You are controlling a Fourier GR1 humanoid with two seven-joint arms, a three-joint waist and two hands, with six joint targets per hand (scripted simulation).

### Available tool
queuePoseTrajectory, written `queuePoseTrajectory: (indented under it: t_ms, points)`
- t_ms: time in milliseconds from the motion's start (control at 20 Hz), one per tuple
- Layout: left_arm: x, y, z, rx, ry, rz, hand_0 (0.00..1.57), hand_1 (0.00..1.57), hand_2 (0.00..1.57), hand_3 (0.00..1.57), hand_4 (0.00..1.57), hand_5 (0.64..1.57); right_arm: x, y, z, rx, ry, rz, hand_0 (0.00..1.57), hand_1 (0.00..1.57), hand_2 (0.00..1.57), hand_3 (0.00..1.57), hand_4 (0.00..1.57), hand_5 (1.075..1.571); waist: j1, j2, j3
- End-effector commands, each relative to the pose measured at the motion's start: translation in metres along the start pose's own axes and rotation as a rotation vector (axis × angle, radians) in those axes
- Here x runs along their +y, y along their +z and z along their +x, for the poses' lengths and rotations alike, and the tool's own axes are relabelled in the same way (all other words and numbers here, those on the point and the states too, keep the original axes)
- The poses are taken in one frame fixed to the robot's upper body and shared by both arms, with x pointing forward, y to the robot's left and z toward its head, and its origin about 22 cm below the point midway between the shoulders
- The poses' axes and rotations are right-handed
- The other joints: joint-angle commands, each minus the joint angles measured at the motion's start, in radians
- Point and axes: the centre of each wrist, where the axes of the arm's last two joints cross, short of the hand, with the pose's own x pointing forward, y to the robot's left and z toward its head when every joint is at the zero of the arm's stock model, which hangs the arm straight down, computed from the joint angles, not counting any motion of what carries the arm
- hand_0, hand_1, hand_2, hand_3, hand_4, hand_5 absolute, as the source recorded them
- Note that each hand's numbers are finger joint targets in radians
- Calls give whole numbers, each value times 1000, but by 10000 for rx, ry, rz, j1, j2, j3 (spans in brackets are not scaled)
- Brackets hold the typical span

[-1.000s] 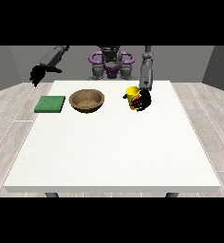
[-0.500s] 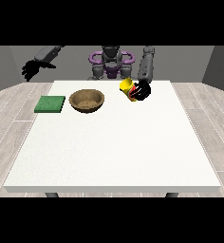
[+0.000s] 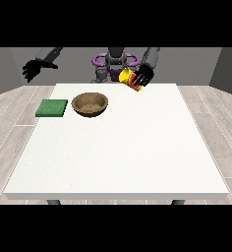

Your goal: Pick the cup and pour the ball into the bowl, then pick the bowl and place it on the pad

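Front view: my hand at the view's right [image 3: 143, 75] grasps the cup [image 3: 130, 79], tilted above the table [image 3: 118, 152] right of the bowl [image 3: 90, 104]. Beside the bowl lies the pad [image 3: 52, 108]. My other hand [image 3: 31, 69] hangs released, off left.

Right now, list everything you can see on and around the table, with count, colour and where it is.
table: one, white, filling the middle of the view.
pad: one, green, flat on the table at the view's left.
bowl: one, brown, on the table just right of the pad.
cup: one, yellow with red, tilted, held above the table's far edge.
ball: not visible.
floor: grey planks around the table.
hand at the view's right: one, black, curled round the cup.
hand at the view's left: one, black, raised off the table, fingers spread.
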Motion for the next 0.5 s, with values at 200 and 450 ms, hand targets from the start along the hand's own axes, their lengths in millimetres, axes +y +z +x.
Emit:
queuePoseTrajectory:
  t_ms: [200, 450]
  points:
    - [-18, -1, 46, -280, -1507, -700, 1364, 1364, 1571, 1571, 1068, 1568, -25, 31, -20, 596, -129, -191, 0, 0, 0, 0, 0, 1553, 295, -655, -11]
    - [-27, 5, 73, -1103, -2371, -1243, 1080, 1080, 1571, 1571, 965, 1570, -30, 37, -27, 555, -91, -761, 0, 0, 58, 0, 0, 1551, 559, -518, -12]
